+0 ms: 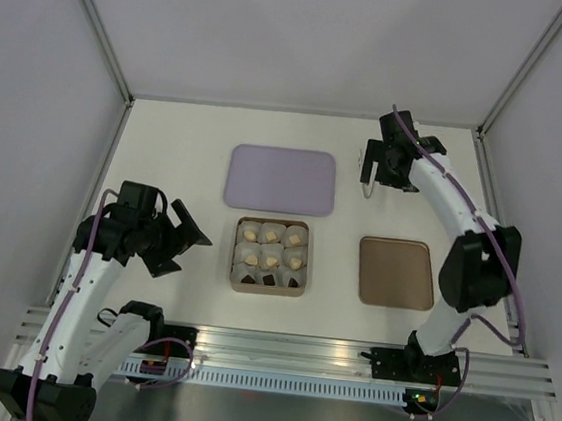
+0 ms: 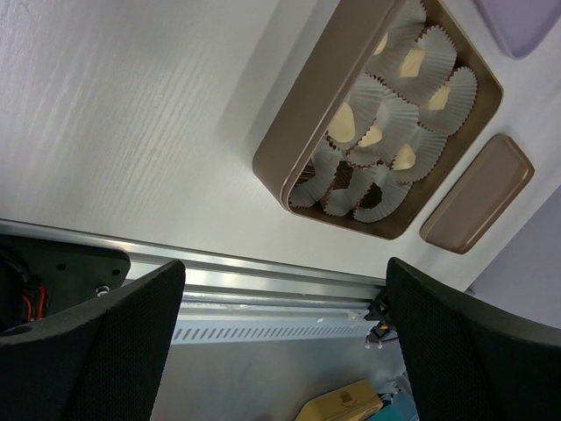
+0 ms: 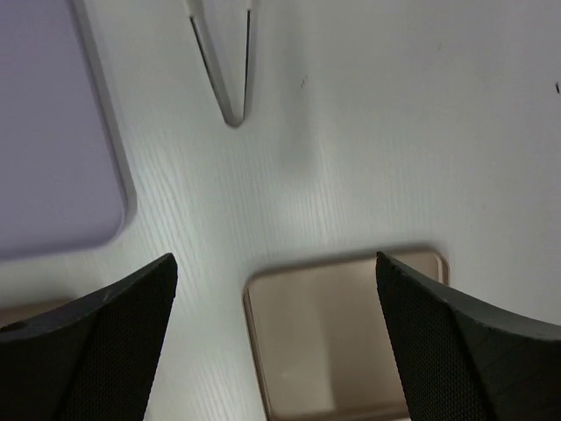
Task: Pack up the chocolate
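The chocolate (image 1: 272,234) sits in white paper cups (image 2: 436,54) inside the brown box (image 1: 235,254) near the middle of the table (image 1: 188,140), a little toward its near edge. The cream pieces fill the two far rows and the dark ones the near row. The box looks full, so what remains for you is probably closing it. The brown lid (image 1: 395,273) lies apart to its right and the lavender tray (image 1: 280,179) just beyond its far side. Watch the frilled cup edges: they stand up near the rim, and a lid lowered askew could crush them or push the box along the surface. The metal tongs (image 3: 230,70) lie toward the far right corner, just beside the right gripper (image 1: 376,165), and a careless sweep could knock them. That gripper's jaws stand wide apart with nothing between them; the left gripper (image 1: 182,240), left of the box, is likewise spread and empty. The table is white, with an aluminium rail (image 1: 287,347) along its near edge and pale grey walls (image 1: 300,32) around it.
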Robot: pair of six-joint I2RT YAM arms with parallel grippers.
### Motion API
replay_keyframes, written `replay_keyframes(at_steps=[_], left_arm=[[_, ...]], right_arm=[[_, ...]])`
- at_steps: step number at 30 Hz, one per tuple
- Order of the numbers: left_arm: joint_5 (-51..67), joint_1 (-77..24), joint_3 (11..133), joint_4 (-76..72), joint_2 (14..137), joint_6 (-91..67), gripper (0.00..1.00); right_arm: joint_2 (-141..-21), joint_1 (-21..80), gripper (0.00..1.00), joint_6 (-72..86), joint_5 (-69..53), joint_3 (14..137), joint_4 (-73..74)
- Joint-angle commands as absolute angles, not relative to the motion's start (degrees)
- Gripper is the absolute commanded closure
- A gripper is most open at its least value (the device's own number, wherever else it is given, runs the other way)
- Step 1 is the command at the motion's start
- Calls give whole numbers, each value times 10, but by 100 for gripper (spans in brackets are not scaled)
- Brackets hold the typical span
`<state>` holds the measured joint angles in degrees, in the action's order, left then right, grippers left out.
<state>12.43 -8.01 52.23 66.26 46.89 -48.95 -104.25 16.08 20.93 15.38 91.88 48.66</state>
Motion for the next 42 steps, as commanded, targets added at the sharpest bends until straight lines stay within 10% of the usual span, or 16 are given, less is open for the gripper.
replay_keyframes(at_steps=[1, 20, 30, 42], left_arm=[[151, -83, 511, 696, 463, -515, 0], [135, -83, 538, 800, 416, -486, 0], [134, -83, 546, 843, 395, -474, 0], [135, -83, 569, 882, 400, -461, 0]], right_arm=[[-922, 203, 2, 225, 148, 830, 530], [-729, 179, 2, 272, 155, 600, 615], [-799, -73, 2, 171, 55, 571, 547], [-938, -120, 15, 126, 2, 585, 498]])
